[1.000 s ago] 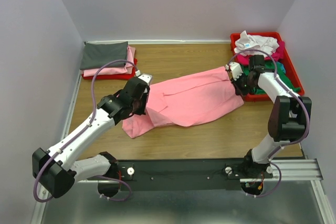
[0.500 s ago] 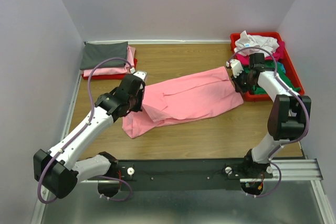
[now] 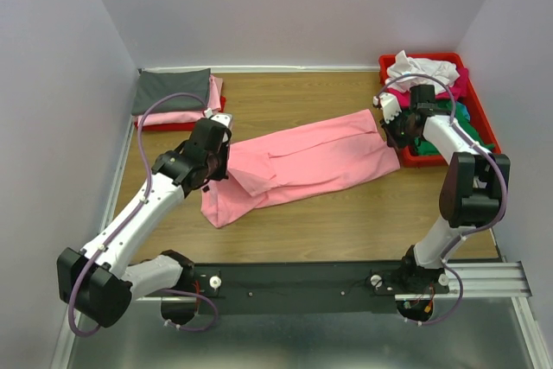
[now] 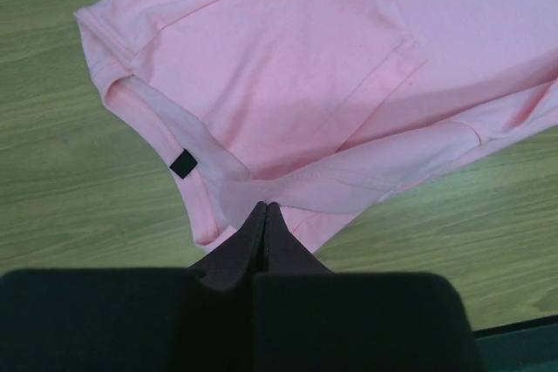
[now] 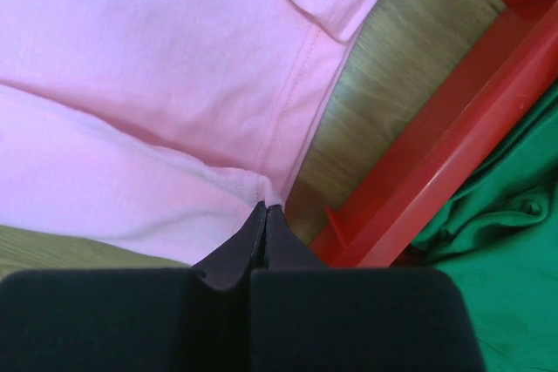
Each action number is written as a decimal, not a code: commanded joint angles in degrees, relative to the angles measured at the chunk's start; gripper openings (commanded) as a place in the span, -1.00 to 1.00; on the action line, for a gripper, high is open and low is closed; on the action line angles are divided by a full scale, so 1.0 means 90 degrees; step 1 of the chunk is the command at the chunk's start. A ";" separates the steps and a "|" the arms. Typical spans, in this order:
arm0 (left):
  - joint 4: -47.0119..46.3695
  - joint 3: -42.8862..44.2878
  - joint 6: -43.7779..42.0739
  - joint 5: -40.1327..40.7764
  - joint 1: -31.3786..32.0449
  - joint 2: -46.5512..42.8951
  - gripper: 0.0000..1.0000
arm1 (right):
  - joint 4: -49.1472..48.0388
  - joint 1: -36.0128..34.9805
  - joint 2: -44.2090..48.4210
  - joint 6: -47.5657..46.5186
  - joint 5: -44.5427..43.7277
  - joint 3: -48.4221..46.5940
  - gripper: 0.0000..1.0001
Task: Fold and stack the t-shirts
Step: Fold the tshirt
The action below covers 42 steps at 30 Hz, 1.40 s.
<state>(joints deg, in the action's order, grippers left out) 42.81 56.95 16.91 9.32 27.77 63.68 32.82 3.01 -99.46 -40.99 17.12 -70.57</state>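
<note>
Pink t-shirt (image 3: 302, 162) lies mid-tabletop (image 3: 346, 222), stretched as a long band between both arms, and you've got it pinched at each end. Your left pincer (image 4: 266, 208) is clenched on a fold of cloth at the collar end, near the dark neck tag (image 4: 183, 163). Your right pincer (image 5: 264, 208) is clenched on the hem corner, close to the rim of the right red tray (image 5: 418, 189).

Looks like one lengthwise fold is in, w/ a sleeve flap on top; cross folds not done yet, imo.

Done so far: a folded stack (image 3: 173, 97) at far left — dark grey tee (image 3: 171, 88) on top, a pink one under it, on a folded red one (image 3: 186, 125).

Left to do: finish this one, add it to the stack, then work thru the heap in the right tray — white tee (image 3: 419, 66), magenta tee (image 3: 458, 84), green tee (image 3: 462, 123), all unfolded. Approx halfway at best.
</note>
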 commanded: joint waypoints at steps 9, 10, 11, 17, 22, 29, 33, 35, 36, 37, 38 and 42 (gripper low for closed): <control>-0.0079 0.0098 -0.0043 -0.0137 -0.0205 0.0083 -1.00 | -0.0365 0.0037 -0.0052 0.0111 -0.0369 0.0018 -0.99; -0.0050 0.0089 -0.0043 -0.0137 -0.0205 0.0054 -1.00 | -0.0375 0.0037 -0.0072 0.0131 -0.0370 0.0018 -0.99; -0.0040 0.0069 -0.0033 -0.0137 -0.0214 0.0044 -1.00 | -0.0385 0.0037 -0.0082 0.0131 -0.0389 0.0018 -0.99; -0.0020 0.0020 -0.0003 -0.0186 -0.0253 -0.0025 -1.00 | -0.0443 0.0037 -0.0160 0.0199 -0.0399 -0.0011 -0.99; 0.0048 0.0010 0.0084 -0.0196 -0.0263 -0.0064 -1.00 | -0.0492 0.0037 -0.0228 0.0238 -0.0409 -0.0040 -0.99; 0.0117 -0.0038 0.0202 -0.0284 -0.0273 -0.0200 -1.00 | -0.0541 0.0037 -0.0433 0.0307 -0.0331 -0.0206 -0.99; 0.0117 -0.0077 0.0211 -0.0284 -0.0283 -0.0230 -1.00 | -0.0541 0.0037 -0.0579 0.0326 -0.0301 -0.0314 -0.99; 0.0107 -0.0087 0.0221 -0.0293 -0.0292 -0.0230 -1.00 | -0.0551 0.0037 -0.0667 0.0336 -0.0301 -0.0352 -0.99; 0.0107 -0.0097 0.0221 -0.0303 -0.0283 -0.0211 -1.00 | -0.0551 0.0037 -0.0697 0.0336 -0.0301 -0.0362 -0.99; 0.0088 -0.0107 0.0221 -0.0303 -0.0283 -0.0220 -1.00 | -0.0560 0.0037 -0.0745 0.0346 -0.0301 -0.0372 -0.99; 0.0087 -0.0107 0.0211 -0.0313 -0.0283 -0.0201 -1.00 | -0.0570 0.0037 -0.0775 0.0346 -0.0301 -0.0382 -0.99; 0.0097 -0.0136 0.0231 -0.0342 -0.0292 -0.0210 -1.00 | -0.0580 0.0037 -0.0892 0.0356 -0.0311 -0.0470 -0.98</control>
<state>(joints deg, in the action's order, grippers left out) 42.98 56.42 18.55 7.77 25.56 62.67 28.73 2.94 -105.69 -38.28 14.81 -73.06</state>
